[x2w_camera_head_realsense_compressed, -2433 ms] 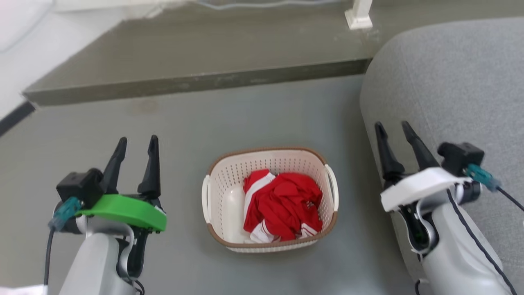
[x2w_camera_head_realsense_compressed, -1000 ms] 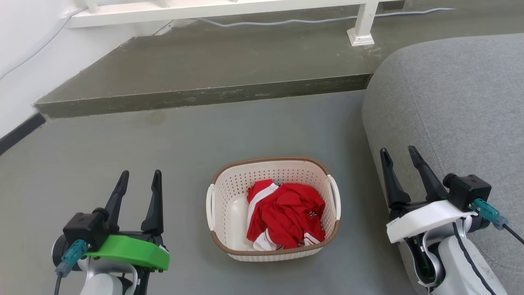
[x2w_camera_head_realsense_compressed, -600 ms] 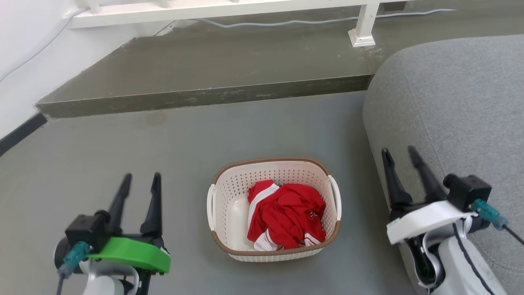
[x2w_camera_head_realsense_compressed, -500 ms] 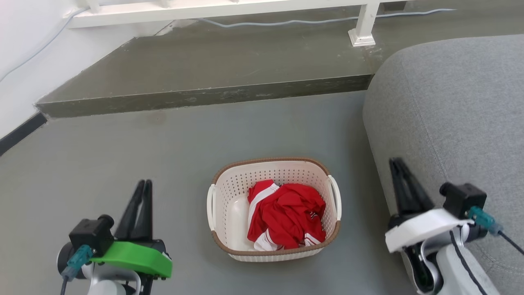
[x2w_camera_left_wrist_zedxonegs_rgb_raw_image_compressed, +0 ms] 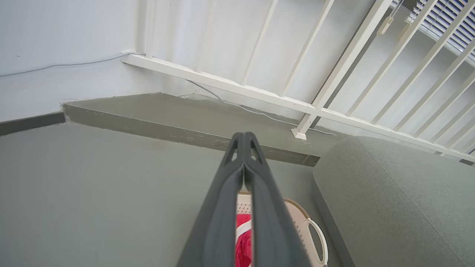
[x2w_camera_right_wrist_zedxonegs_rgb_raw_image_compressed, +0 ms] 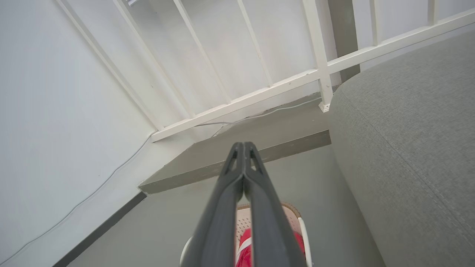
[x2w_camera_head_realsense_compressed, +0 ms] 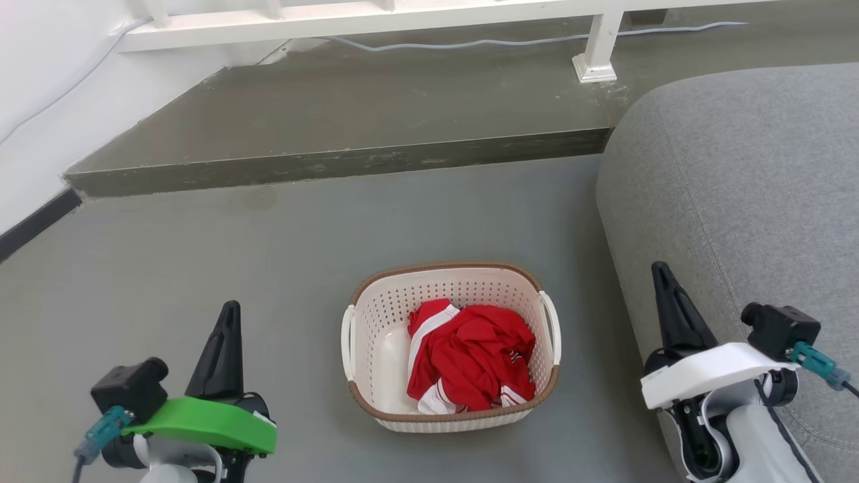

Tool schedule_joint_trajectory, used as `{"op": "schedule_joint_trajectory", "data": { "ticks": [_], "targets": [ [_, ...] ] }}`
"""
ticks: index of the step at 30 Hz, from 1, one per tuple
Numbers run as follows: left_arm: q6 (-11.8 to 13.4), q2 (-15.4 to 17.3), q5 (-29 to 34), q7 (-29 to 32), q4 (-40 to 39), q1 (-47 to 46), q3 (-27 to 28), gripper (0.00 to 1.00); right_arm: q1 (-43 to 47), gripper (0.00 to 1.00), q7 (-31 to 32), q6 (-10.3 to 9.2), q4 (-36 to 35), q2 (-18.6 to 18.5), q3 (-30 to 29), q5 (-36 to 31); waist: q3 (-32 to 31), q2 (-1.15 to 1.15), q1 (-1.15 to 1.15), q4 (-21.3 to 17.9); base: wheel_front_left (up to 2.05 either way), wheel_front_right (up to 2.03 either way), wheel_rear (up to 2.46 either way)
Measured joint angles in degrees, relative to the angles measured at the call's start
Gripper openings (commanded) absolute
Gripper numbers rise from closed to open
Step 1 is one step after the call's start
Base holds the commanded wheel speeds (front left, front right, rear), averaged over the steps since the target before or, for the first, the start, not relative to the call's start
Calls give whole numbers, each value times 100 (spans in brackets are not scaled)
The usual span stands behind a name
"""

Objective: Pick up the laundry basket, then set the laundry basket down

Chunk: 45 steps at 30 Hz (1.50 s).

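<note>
The laundry basket, cream-white with a brown rim and white loop handles, stands on the grey floor in the middle of the head view with a red and white garment inside. My left gripper is shut and empty, well to the basket's left. At the basket's right, beside the sofa, my right gripper is shut and empty too. In the left wrist view the shut fingers cover most of the basket. The right wrist view has the basket behind that gripper.
A grey sofa fills the right side, close to my right arm. A raised concrete step crosses the floor beyond the basket, with a white railing and a cable on it. A white wall with a dark skirting lies at the left.
Both grippers went from open to shut, and both arms have sunk lower in the view. The camera tilted up a little, bringing the railing into view; the basket stayed on the floor.
</note>
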Motion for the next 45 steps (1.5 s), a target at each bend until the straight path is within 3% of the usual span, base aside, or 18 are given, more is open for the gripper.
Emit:
{"op": "schedule_joint_trajectory", "data": {
  "ticks": [45],
  "targets": [
    [1,75,-3332,890,198,-2,424,0,-2,0,882,8,18,-84,-614,3555,-201,0,0,71,0,0,0]
  ]
}}
